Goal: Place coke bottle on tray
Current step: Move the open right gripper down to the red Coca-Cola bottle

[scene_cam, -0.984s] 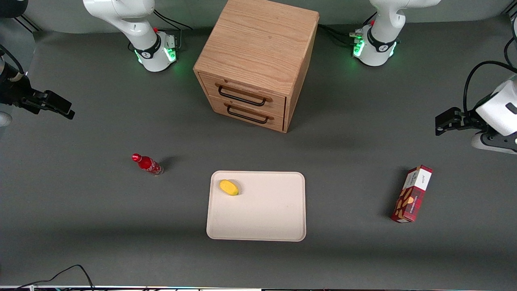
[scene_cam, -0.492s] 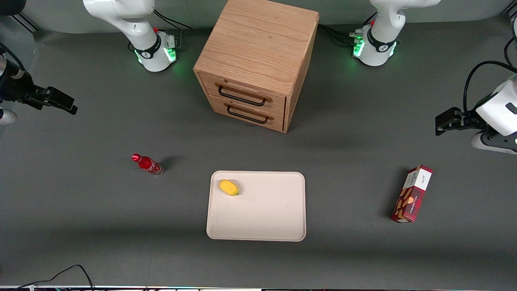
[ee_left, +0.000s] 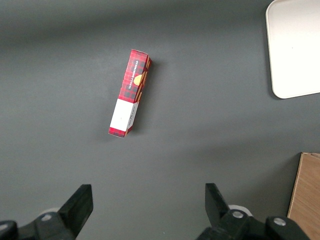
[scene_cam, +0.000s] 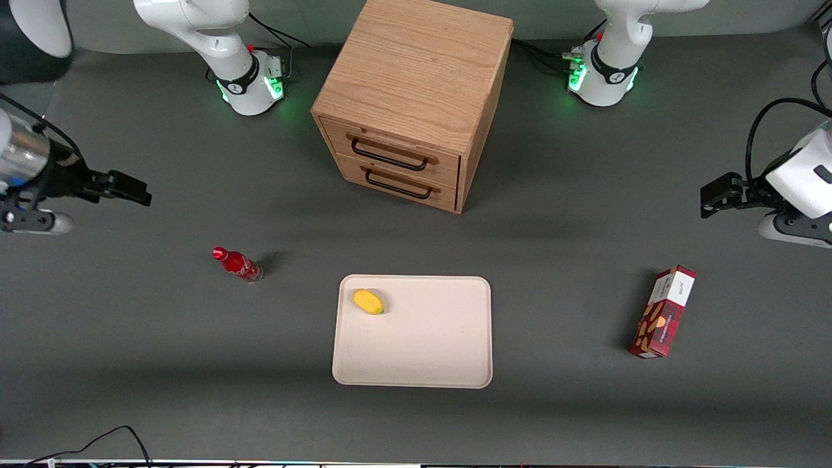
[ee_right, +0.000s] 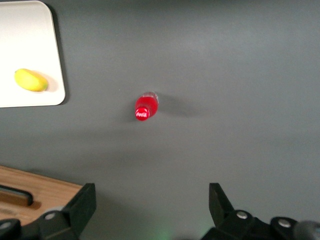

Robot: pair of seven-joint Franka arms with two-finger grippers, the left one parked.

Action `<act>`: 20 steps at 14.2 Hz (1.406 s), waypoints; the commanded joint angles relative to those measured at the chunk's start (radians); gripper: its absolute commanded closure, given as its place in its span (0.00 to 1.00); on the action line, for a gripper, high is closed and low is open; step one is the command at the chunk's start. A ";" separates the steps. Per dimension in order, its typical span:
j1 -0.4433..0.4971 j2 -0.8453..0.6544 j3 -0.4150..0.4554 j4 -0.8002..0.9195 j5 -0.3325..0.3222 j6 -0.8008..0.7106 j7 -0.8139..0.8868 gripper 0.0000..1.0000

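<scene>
Your gripper (scene_cam: pixel 133 193) is spread wide and empty, held high above the tabletop (scene_cam: pixel 130 338) toward the working arm's end, well apart from the coke bottle (scene_cam: pixel 237 264). That bottle stands upright on the tabletop, near the tray (scene_cam: pixel 448 351) but not on it; the wrist view shows its cap (ee_right: pixel 143 113) from above, so an approach looks in hand. A yellow fruit (scene_cam: pixel 368 301) occupies one tray corner. Judgement: place the bottle on the bare tray area, away from the fruit.
</scene>
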 commanded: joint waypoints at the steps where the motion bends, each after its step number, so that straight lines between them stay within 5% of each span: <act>1: 0.002 -0.027 0.015 -0.172 0.017 0.177 -0.049 0.00; 14: 0.003 0.087 0.052 -0.490 -0.069 0.742 -0.066 0.00; 20: 0.006 0.110 0.066 -0.518 -0.069 0.778 -0.056 0.06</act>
